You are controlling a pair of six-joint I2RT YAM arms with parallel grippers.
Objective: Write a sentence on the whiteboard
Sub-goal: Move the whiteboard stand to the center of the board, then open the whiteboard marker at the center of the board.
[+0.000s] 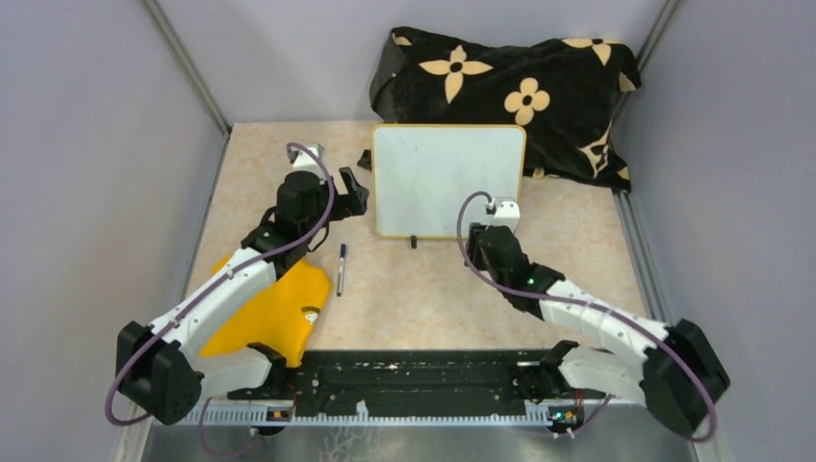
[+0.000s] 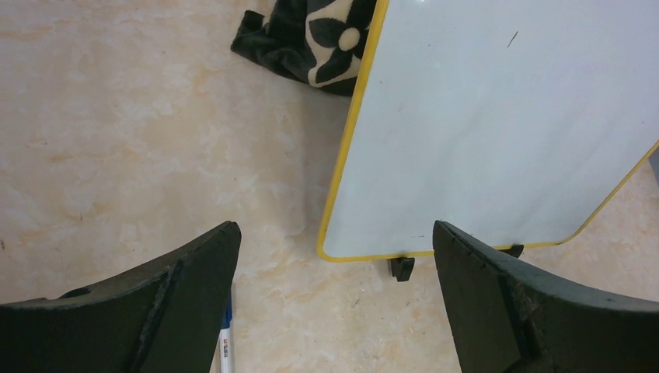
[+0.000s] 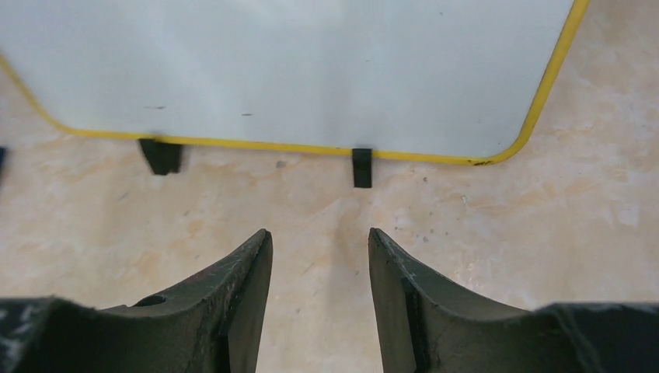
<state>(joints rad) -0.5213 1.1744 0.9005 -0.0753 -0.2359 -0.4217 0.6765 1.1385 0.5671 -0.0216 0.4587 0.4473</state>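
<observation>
The whiteboard (image 1: 447, 178) is at the middle back of the table, its face blank but for tiny specks. It has a yellow rim and small black feet (image 3: 361, 167). It also shows in the left wrist view (image 2: 497, 124) and the right wrist view (image 3: 295, 62). A marker pen (image 1: 341, 269) with a dark cap lies on the table left of the board's near edge; its end shows beside my left finger (image 2: 225, 342). My left gripper (image 1: 358, 180) (image 2: 336, 225) is open wide and empty by the board's left edge. My right gripper (image 1: 497, 227) (image 3: 320, 233) is open and empty, just in front of the board's near right corner.
A black cloth with cream flowers (image 1: 510, 91) is heaped behind the board against the back wall; a corner of it shows in the left wrist view (image 2: 311, 43). A yellow cloth (image 1: 274, 308) lies under the left arm. Grey walls close in the table on three sides.
</observation>
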